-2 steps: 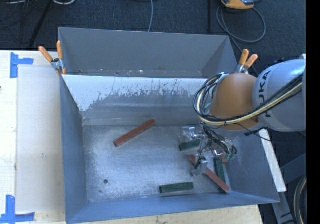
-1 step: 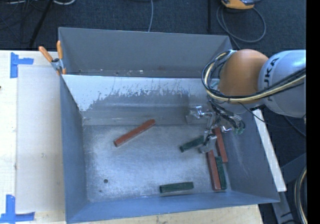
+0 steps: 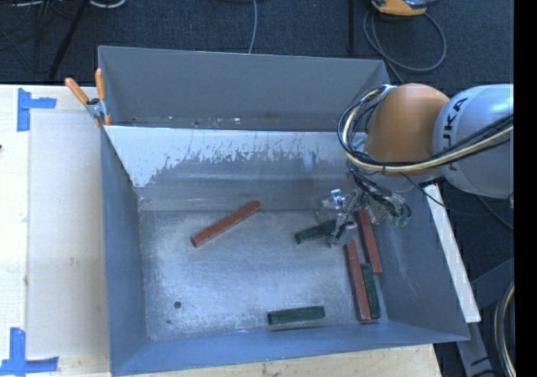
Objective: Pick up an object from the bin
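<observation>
My gripper (image 3: pixel 340 214) is low in the right part of the bin, under the orange wrist cover. A small dark green block (image 3: pixel 312 235) lies tilted on the floor just left of and below it, touching or nearly touching its tip. Right of the gripper a red-brown bar (image 3: pixel 369 243) lies lengthwise along the right wall. Below it lie a second red-brown bar (image 3: pixel 357 281) and a dark green bar (image 3: pixel 371 291), side by side.
A long red-brown stick (image 3: pixel 225 224) lies diagonally at the middle left of the floor. A dark green bar (image 3: pixel 295 316) rests flat near the front wall. The arm and its cables overhang the bin's right rim.
</observation>
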Controlling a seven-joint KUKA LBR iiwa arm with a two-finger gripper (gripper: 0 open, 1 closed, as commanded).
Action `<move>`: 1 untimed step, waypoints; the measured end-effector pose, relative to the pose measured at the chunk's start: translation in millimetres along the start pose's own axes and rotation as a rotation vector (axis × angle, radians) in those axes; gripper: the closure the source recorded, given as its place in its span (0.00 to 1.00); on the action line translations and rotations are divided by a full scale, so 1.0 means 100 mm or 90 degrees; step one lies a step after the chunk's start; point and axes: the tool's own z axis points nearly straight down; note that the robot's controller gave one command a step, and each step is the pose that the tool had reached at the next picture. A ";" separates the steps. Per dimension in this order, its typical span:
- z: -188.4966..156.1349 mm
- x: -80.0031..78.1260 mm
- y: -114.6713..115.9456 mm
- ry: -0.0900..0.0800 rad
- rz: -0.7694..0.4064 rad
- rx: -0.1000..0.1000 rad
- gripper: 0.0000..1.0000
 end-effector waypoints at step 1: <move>-1.84 0.02 0.14 -0.006 -0.028 0.002 1.00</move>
